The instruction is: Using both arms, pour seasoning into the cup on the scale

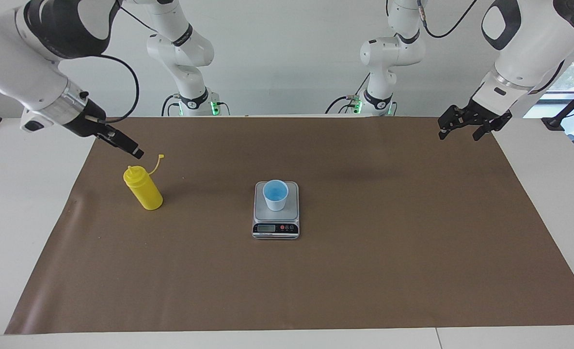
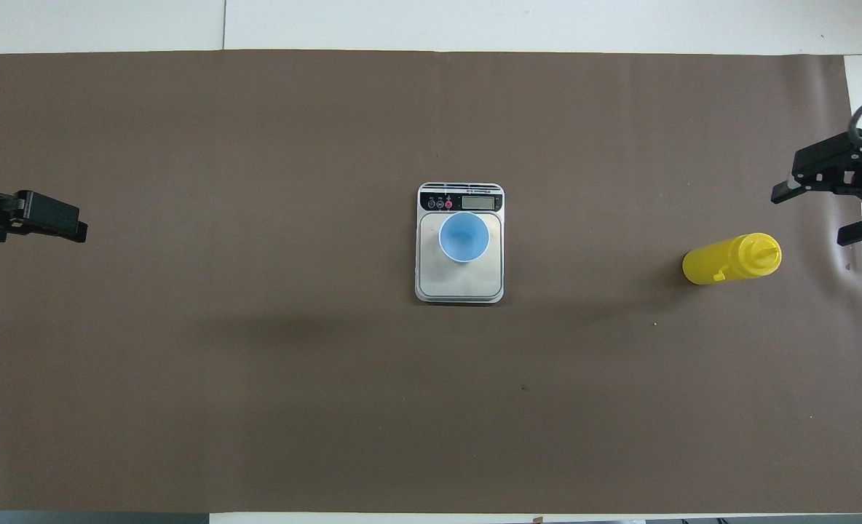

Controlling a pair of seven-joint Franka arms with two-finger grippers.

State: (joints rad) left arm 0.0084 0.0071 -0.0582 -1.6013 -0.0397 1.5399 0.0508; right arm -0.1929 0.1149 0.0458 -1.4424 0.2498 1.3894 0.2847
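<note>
The yellow seasoning bottle (image 1: 143, 188) (image 2: 729, 260) stands upright on the brown mat toward the right arm's end of the table. Its small cap (image 1: 160, 156) dangles on a thin tether. My right gripper (image 1: 136, 153) (image 2: 813, 216) hangs open in the air close to the bottle's nozzle and touches nothing. The light blue cup (image 1: 275, 194) (image 2: 464, 236) sits on the silver scale (image 1: 292, 209) (image 2: 460, 289) at the mat's middle. My left gripper (image 1: 459, 135) (image 2: 74, 231) waits open and empty over the mat's edge at the left arm's end.
A brown mat (image 1: 364, 271) covers most of the white table (image 1: 15, 232). The scale's display and buttons face away from the robots. Both arm bases stand at the robots' edge of the table.
</note>
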